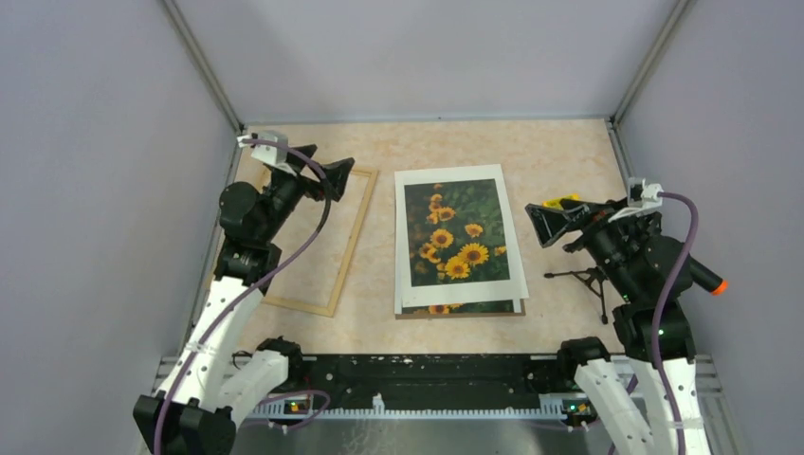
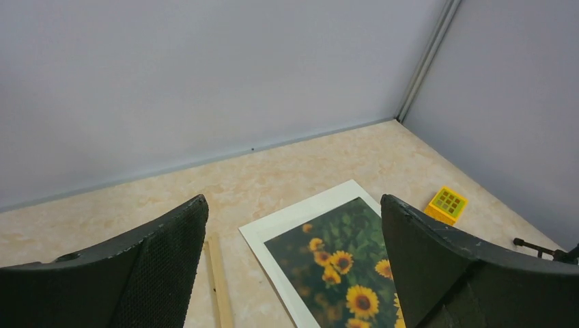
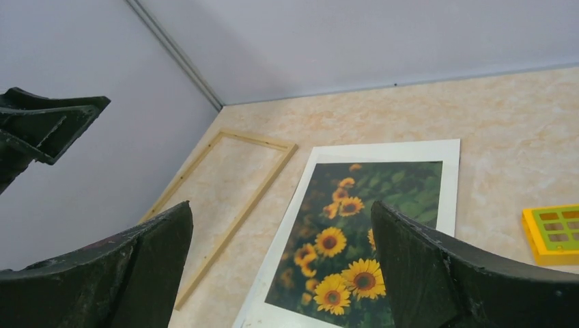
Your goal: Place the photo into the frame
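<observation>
The 2 hands hang above the mottled beige tabletop (image 1: 559, 152), ribbed black jaws spread wide and holding nothing. The left hand (image 1: 334, 177) is over the frame's far end and the right hand (image 1: 544, 226) beside the photo. The photo (image 1: 453, 232), a white-bordered sunflower rectangle, lies flat mid-tabletop, long axis near-to-far. Just left of it, the thin pale-wood frame (image 1: 353, 239) lies flat, its far end leaning right.
</observation>
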Motion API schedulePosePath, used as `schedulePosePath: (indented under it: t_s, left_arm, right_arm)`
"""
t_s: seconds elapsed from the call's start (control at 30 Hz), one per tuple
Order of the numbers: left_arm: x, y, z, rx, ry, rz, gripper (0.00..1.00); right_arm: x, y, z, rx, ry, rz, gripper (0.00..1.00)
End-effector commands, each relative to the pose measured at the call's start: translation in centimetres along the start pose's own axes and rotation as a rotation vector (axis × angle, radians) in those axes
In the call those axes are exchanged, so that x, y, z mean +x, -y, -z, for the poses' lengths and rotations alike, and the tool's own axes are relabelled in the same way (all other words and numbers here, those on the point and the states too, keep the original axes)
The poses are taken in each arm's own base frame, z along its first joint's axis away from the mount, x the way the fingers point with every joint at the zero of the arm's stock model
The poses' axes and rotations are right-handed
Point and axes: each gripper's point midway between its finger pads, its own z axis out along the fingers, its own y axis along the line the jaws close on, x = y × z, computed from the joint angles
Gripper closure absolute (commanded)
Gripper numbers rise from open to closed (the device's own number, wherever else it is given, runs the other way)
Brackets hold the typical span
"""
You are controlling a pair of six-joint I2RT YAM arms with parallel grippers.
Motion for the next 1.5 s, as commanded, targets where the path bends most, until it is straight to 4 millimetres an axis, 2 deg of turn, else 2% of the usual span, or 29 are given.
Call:
schedulePosePath:
  t_s: [0.0,0.27,0.4,0.6,0.77,0.83,0.97,1.1,1.2,1.33,1.43,1.47]
  left_arm:
    - [0.7,-0.2,-1.6,-0.011,-0.042,0.037,0.02]
    - [4.9,-3.1,-3.5,-0.144,-0.210,0.141,0.02]
    - [7.6,-4.1,-4.4,-0.184,-0.297,0.199,0.02]
    - [13.4,-5.4,-5.3,-0.243,-0.497,0.309,0.02]
    - [18.8,-7.5,-5.2,-0.366,-0.674,0.384,0.02]
    - [21.6,-8.3,-4.8,-0.405,-0.759,0.408,0.02]
    - [26.0,-8.8,-4.1,-0.425,-0.927,0.430,0.02]
    - [29.3,-9.1,-2.4,-0.538,-1.157,0.373,0.03]
    - [30.4,-8.1,-1.0,-0.608,-1.232,0.226,0.04]
    - [32.0,-6.1,1.7,-0.526,-1.280,0.283,0.10]
    - [31.8,-6.4,2.9,-0.530,-1.337,0.248,0.07]
    - [31.6,-7.1,3.5,-0.562,-1.343,0.213,0.06]
  right_arm:
    - [0.3,0.2,-0.6,0.000,-0.001,-0.044,0.01]
    - [1.5,-1.8,-2.6,-0.152,-0.058,-0.165,0.01]
    - [2.1,-2.0,-3.0,-0.173,-0.079,-0.206,0.01]
    - [2.4,-2.1,-3.1,-0.183,-0.096,-0.211,0.01]
    - [3.1,-1.5,-3.2,-0.154,-0.125,-0.213,0.01]
    - [3.4,-1.4,-3.2,-0.147,-0.137,-0.213,0.01]
    - [3.7,-1.2,-3.1,-0.143,-0.138,-0.216,0.01]
    - [3.8,-1.2,-3.1,-0.145,-0.135,-0.231,0.01]
    - [3.2,-1.6,-3.1,-0.148,-0.136,-0.240,0.01]
    - [2.2,-2.6,-2.5,-0.173,-0.126,-0.226,0.01]
    - [2.1,-2.4,-2.1,-0.164,-0.106,-0.202,0.01]
    - [2.1,-2.2,-2.0,-0.155,-0.100,-0.196,0.01]
